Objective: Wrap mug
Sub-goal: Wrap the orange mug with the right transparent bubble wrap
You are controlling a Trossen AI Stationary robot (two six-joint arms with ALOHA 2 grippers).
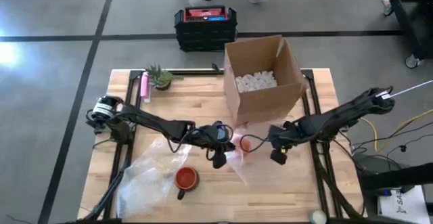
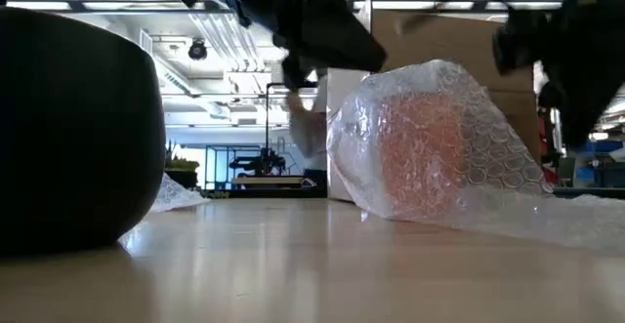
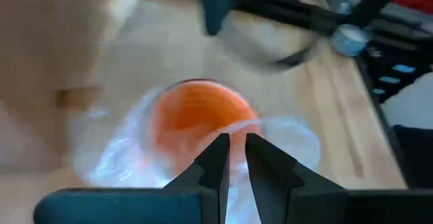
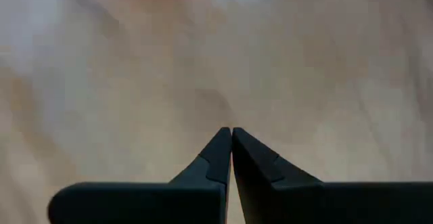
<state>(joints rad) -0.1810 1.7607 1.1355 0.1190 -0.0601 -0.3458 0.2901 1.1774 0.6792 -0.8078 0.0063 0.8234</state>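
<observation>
An orange mug (image 1: 243,143) lies on its side at the table's middle, swathed in bubble wrap (image 2: 430,138) whose loose tail (image 1: 240,170) trails on the wood toward the near edge. My left gripper (image 3: 237,146) is at the mug's open end (image 3: 196,119), its fingertips slightly apart. My right gripper (image 4: 231,135), just right of the mug (image 1: 276,155), is shut on nothing and points down at bare wood. A second mug (image 1: 186,178), dark outside and red inside, stands on bare wood beside a clear sheet (image 1: 145,180) at the near left. My left gripper holds nothing between its two fingertips. The fingers come from the table's left, slanting down. The wrapped mug rests on the table on its side.
An open cardboard box (image 1: 260,75) with white packing peanuts stands just behind the mug. A small plant (image 1: 160,77) and a pink object (image 1: 144,86) sit at the far left. The second mug looms dark in the low view (image 2: 68,128).
</observation>
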